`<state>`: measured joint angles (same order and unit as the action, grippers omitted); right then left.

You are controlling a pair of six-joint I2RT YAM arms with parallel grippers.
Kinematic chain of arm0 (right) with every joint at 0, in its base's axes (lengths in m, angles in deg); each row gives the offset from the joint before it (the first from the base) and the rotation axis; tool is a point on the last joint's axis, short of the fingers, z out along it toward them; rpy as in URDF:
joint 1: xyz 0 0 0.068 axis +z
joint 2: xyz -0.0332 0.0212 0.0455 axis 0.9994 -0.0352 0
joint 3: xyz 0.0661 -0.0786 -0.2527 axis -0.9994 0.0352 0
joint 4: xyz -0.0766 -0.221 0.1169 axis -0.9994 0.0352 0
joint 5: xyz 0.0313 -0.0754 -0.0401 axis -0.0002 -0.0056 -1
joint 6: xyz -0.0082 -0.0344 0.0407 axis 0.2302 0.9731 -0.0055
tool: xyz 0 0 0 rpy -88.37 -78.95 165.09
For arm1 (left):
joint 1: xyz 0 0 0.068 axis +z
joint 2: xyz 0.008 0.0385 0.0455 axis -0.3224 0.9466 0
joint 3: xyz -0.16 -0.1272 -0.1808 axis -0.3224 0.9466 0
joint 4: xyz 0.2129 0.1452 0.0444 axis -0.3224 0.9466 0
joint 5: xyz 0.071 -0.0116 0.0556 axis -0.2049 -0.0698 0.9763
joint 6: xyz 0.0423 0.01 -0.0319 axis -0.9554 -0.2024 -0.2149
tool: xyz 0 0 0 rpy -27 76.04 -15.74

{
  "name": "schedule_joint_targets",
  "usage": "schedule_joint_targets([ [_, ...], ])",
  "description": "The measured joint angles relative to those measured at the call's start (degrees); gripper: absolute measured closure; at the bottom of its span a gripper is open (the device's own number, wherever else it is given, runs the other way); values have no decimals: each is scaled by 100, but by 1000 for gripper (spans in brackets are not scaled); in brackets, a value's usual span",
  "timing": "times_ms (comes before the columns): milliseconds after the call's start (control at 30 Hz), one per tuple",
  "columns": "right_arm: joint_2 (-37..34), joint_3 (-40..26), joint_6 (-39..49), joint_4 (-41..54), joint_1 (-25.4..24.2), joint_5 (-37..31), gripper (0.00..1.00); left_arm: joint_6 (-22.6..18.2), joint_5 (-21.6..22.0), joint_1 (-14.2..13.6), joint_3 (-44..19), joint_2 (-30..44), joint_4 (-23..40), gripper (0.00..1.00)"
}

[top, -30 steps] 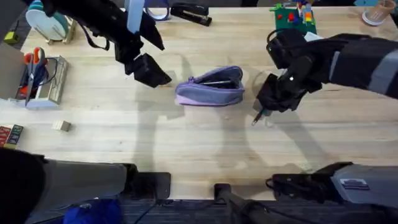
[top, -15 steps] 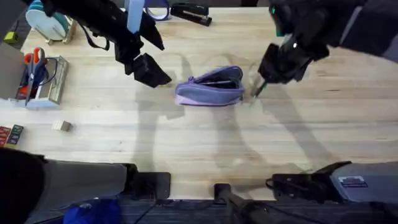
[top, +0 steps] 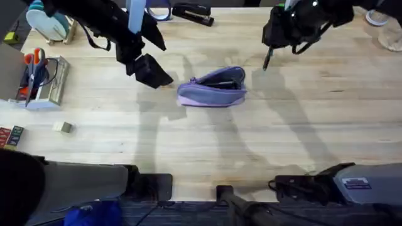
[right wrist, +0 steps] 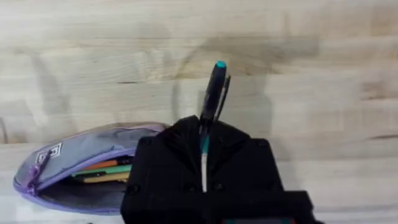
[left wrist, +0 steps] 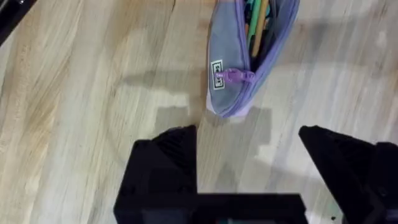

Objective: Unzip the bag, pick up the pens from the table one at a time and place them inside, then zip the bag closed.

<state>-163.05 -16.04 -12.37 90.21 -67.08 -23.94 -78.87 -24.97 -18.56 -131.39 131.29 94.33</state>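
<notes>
Soft lavender fabric bag lies unzipped on the grained wooden table. Slim dark pen is clamped in right gripper; left gripper is held apart.

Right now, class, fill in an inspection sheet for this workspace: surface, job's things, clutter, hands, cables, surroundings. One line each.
Surface: light wooden butcher-block table, plank grain visible.
Job's things: soft lavender fabric pencil pouch lies unzipped with pens inside; slim dark pen with a teal tip is held clear of the table.
Clutter: black stapler, orange-handled scissors, small wooden block, green toy-brick build.
Hands: left hand open, beside the pouch's zipper-pull end; right hand shut on the pen, beyond the pouch.
Cables: black loops on both arms near the grippers.
Surroundings: a blue object beyond the table, by the arm bases at the near edge.
</notes>
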Motion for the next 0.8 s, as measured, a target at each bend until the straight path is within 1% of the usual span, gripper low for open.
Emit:
schedule_joint_targets([
  [167,-1,-175,708,-67,0,219,970,0,0,0,0,0,-2,8],
  [333,0,-238,1740,-501,11,394,970,0,0,0,0,0,-2,7],
  [433,-1,-238,2438,-589,30,572,970,0,-1,0,0,0,0,7],
  [600,0,-238,3826,-549,70,1340,970,0,0,0,0,0,0,7],
  [800,0,-238,5407,-431,83,2440,970,0,0,0,0,-1,0,7],
])
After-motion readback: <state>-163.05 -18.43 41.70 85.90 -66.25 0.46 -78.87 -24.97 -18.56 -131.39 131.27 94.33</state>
